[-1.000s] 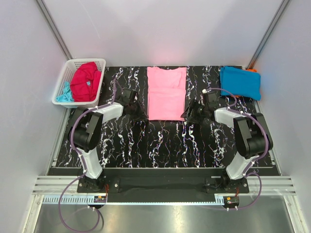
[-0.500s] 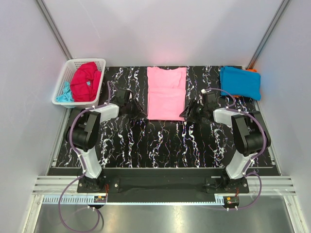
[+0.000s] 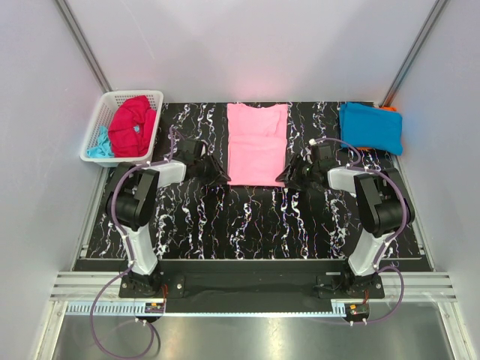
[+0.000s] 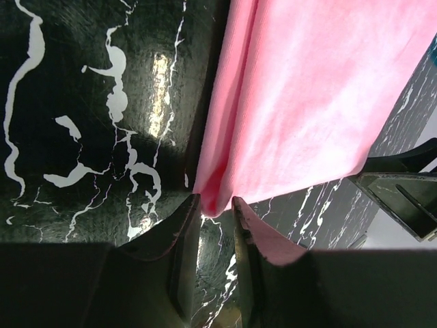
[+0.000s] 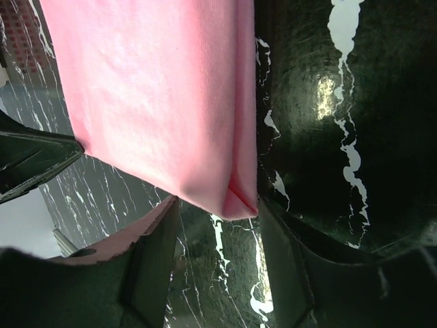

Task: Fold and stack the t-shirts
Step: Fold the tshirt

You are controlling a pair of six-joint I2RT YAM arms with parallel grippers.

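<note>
Item 1. Light pink short-sleeved cloth t-shirt: folded to a long rectangle, flat at the middle of the black white-veined marble-pattern table, collar end toward the far edge. Its two near corners each lie at the mouth of a gripper.

Item 2. Left gripper: low over the table at the shirt's near left corner. In the left wrist view the gripper has its jaws narrow, a thin gap between them, with the tip of the pink corner just entering that gap; whether the cloth is pinched cannot be told.

Item 3. Right gripper: low at the shirt's near right corner. In the right wrist view the gripper has its jaws set wide, one finger on either side of the folded pink corner, with nothing clamped.

Item 4. Bright blue cloth t-shirt: folded, at the far right corner of the table, lying on an orange cloth t-shirt of which only an edge shows.

Item 5. White plastic lattice basket: off the far left corner of the table, holding a crumpled crimson red t-shirt and, beside it, a pale aqua t-shirt
</note>
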